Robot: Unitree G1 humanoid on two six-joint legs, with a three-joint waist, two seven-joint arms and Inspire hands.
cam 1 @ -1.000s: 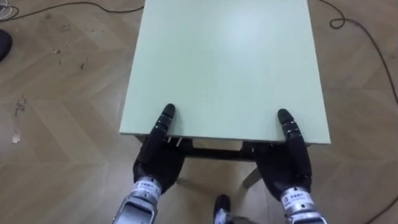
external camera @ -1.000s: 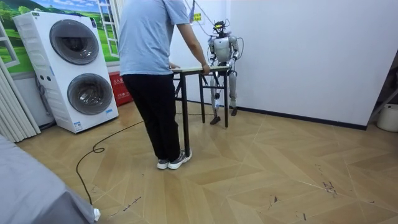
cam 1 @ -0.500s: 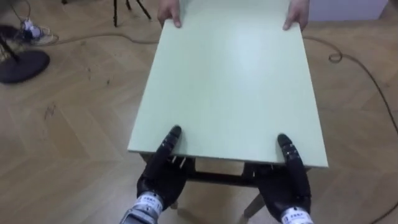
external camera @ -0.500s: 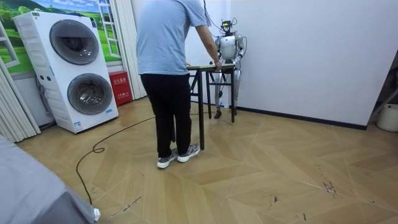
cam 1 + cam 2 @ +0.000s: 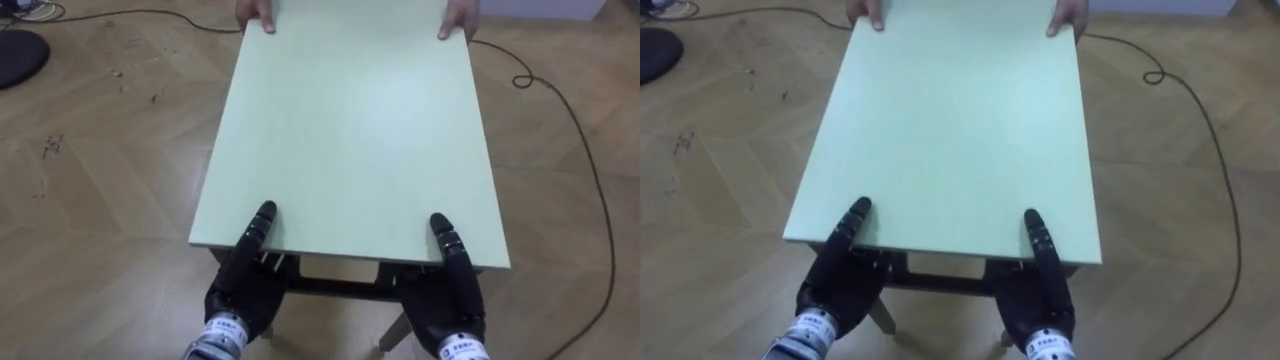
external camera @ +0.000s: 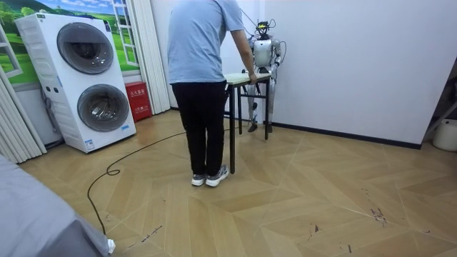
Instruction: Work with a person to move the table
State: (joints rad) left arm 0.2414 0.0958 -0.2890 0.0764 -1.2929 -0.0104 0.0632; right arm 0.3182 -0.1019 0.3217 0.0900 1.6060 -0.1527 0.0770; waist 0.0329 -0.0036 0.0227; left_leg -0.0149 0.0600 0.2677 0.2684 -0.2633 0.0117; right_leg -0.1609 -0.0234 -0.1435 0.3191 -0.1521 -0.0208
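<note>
The table (image 5: 350, 120) has a pale green top and dark legs. My left hand (image 5: 245, 280) and right hand (image 5: 450, 295) clamp its near edge, thumbs lying on top and palms below the edge. At the far edge a person's two hands (image 5: 258, 14) grip the corners. In the room view the person (image 6: 203, 86) stands at the table's (image 6: 246, 77) near end, and the robot stands at its far end, close to the white wall.
A dark cable (image 5: 560, 110) runs over the wood floor to the table's right. A round black base (image 5: 15, 55) lies at the far left. Stacked washing machines (image 6: 86, 78) and a red box (image 6: 137, 100) stand at the room view's left.
The person and the table have moved toward the room view's right, nearer the wall, and the robot has backed with them. The eye view shifted, and the person's hands came into it.
</note>
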